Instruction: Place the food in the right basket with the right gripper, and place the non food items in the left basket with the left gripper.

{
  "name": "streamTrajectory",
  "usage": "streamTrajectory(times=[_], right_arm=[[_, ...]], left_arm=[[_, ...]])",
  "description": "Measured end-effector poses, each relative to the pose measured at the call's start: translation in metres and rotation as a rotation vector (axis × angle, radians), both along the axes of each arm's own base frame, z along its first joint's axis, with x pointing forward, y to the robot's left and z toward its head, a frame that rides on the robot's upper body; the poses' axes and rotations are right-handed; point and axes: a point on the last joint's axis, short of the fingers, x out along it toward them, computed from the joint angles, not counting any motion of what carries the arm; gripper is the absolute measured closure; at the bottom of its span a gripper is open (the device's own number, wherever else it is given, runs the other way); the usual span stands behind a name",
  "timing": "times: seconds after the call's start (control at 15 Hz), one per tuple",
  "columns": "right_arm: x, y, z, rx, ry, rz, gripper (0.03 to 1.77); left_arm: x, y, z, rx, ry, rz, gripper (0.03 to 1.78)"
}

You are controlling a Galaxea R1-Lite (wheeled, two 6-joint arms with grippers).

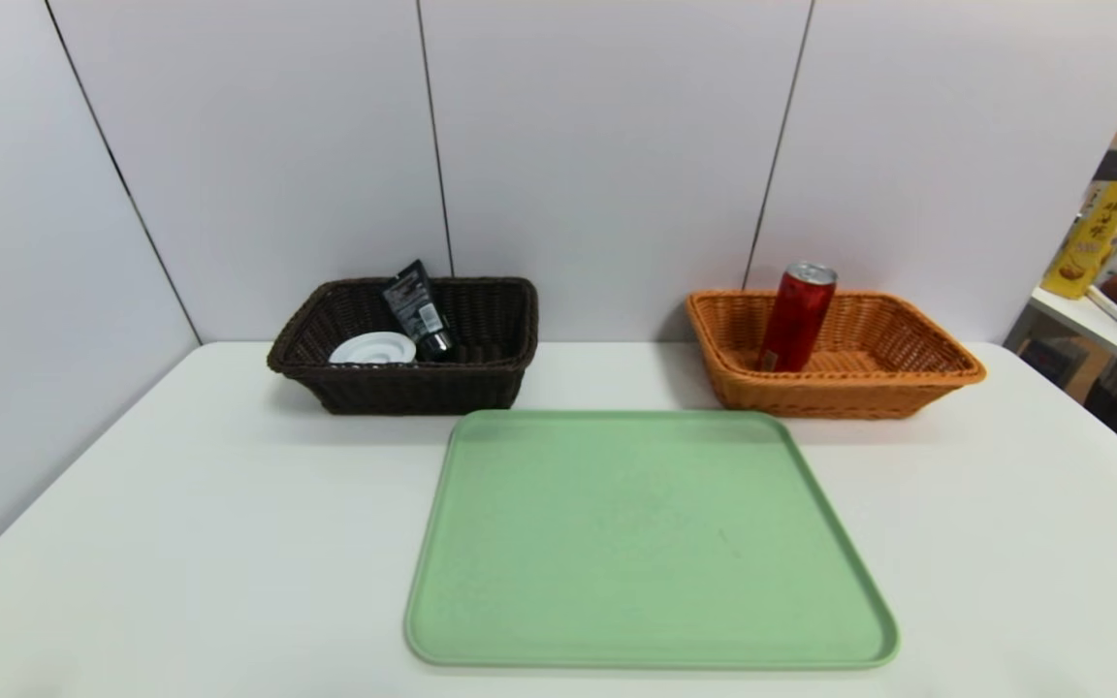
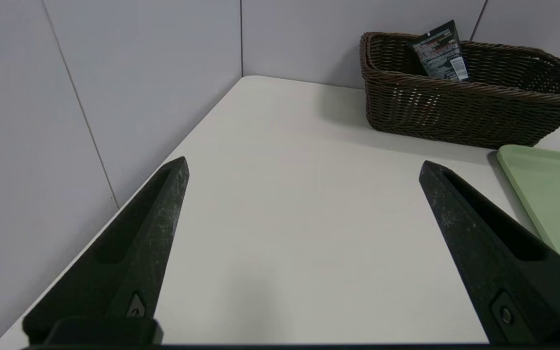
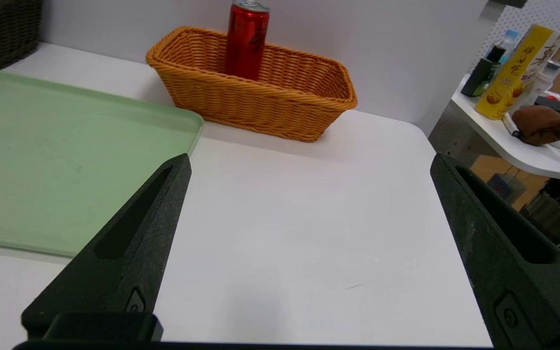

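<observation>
Both grippers, left (image 2: 304,165) and right (image 3: 311,158), are spread wide over the white table (image 1: 258,543). Past the green tray (image 1: 646,533), the red can (image 1: 797,318) leans in the orange basket (image 1: 840,397); the black tube (image 1: 417,304) and white disc (image 1: 373,349) (tube's tilted too) sit in the dark basket (image 1: 413,390).

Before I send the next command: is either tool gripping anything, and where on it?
Neither: the left tool and right tool both stand open and empty.
</observation>
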Motion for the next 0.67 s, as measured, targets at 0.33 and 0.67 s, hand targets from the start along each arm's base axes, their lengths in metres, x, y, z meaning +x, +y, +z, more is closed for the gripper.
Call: streamTrajectory(times=[0.33,0.67], right_arm=[[-0.005,0.0,-0.016,0.004,-0.003,0.01,0.1],[-0.011,0.0,-0.029,0.009,-0.022,0.012,0.1]], left_arm=[[-0.002,0.0,-0.011,0.029,0.001,-0.016,0.12],[-0.004,0.0,-0.023,0.029,0.0,-0.021,0.12]])
